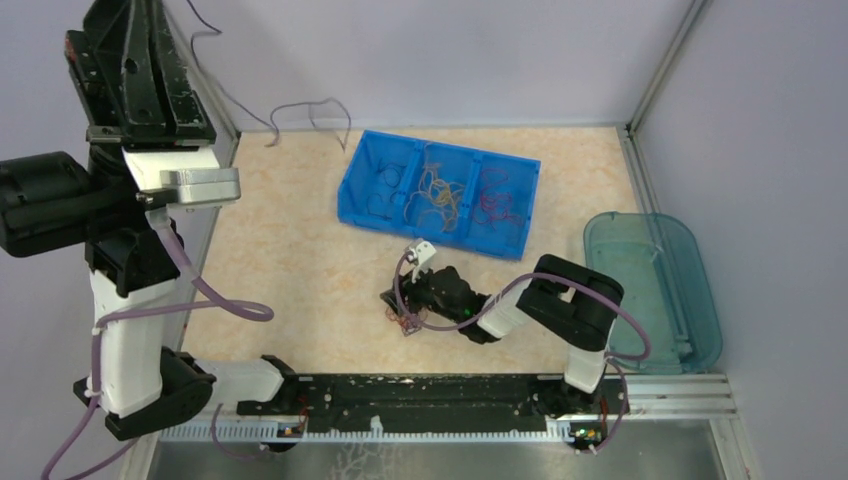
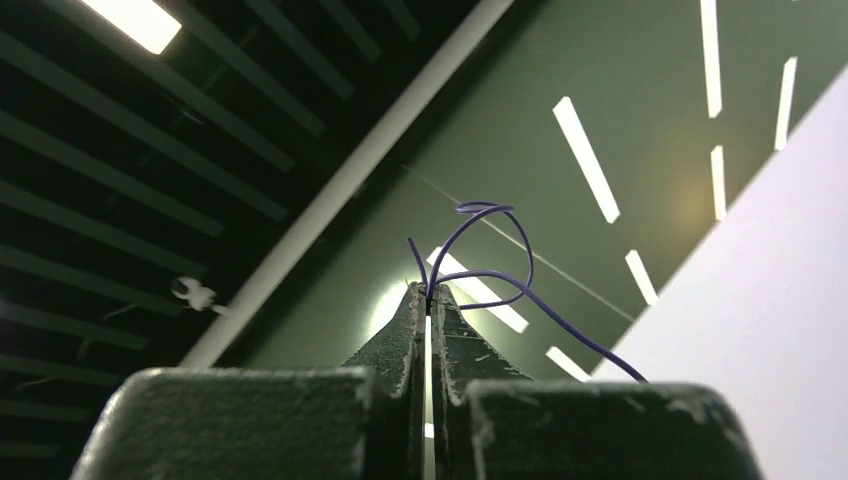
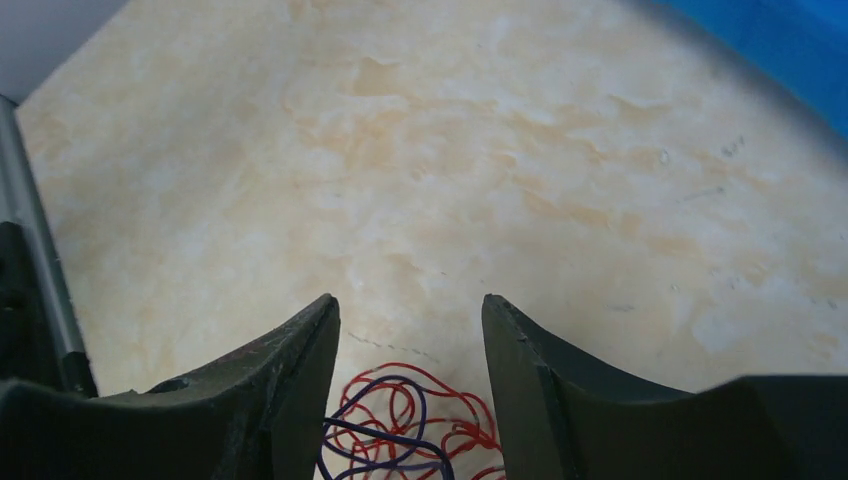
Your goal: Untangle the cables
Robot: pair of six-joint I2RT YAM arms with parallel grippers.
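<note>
My left gripper [image 1: 135, 30] is raised high at the far left, well above the table. Its jaws are shut on a thin purple cable [image 2: 497, 272] at the fingertips [image 2: 428, 295]. That cable [image 1: 310, 102] trails down to the table's back edge. My right gripper [image 1: 400, 312] lies low on the table, in front of the blue bin [image 1: 352, 190]. It stands open [image 3: 410, 300] over a small tangle of red and purple cables [image 3: 410, 430], which lies between its two fingers, nearer the left one. More sorted cables [image 1: 440, 192] lie in the bin's three compartments.
A clear teal tub [image 1: 700, 300] stands at the right edge of the table. White walls and a metal frame post [image 1: 655, 70] close off the back and right. The arms' mounting rail [image 1: 420, 395] runs along the near edge.
</note>
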